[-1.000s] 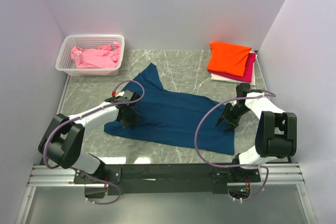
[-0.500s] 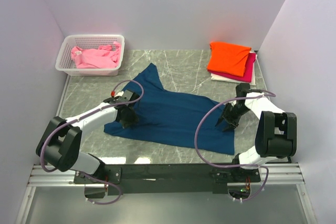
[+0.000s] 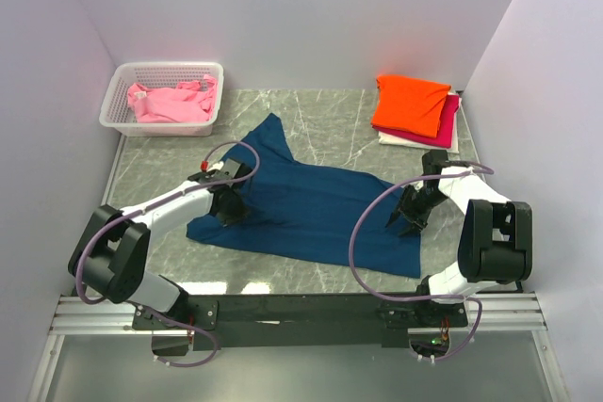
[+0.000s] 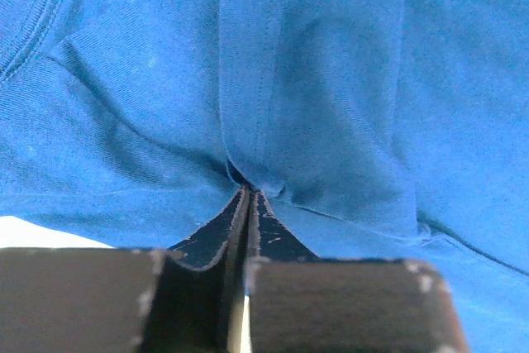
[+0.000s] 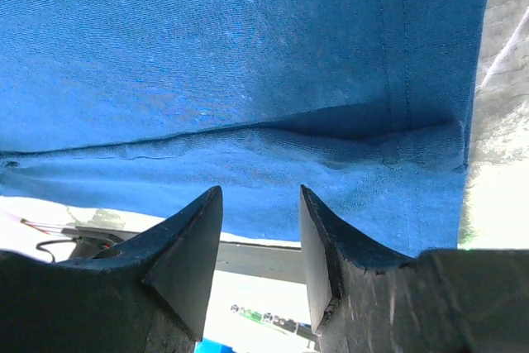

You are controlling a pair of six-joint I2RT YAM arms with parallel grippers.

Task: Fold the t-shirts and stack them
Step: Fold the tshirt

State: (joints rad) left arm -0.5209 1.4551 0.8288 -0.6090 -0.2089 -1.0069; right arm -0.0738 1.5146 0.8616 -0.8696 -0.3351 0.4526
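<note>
3 folded t-shirts (image 3: pixel 412 104) sit stacked far right, while the navy t-shirt (image 3: pixel 311 209) lies partly folded across the surface (image 3: pixel 325 120), the left gripper (image 4: pixel 248 196) jaws pinching its cloth, the right gripper (image 5: pixel 260 229) jaws spread over its hem, and a pink t-shirt (image 3: pixel 170 103) left in the basket (image 3: pixel 160 69).

High rear overview, wrist views close on navy t-shirt (image 3: pixel 311 209)

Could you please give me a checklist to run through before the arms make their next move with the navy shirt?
1. Grip of the left gripper on the navy shirt: ok, jaws closed on a fold.
2. Grip of the right gripper on the shirt: not ok, jaws open over a ridge of cloth.
3. Shirt lying flat: not ok, creased and skewed.
4. Clearance of the folded stack from the shirt: ok, apart at the far right.
5. Number of layers pinched on the left: cannot tell.
</note>
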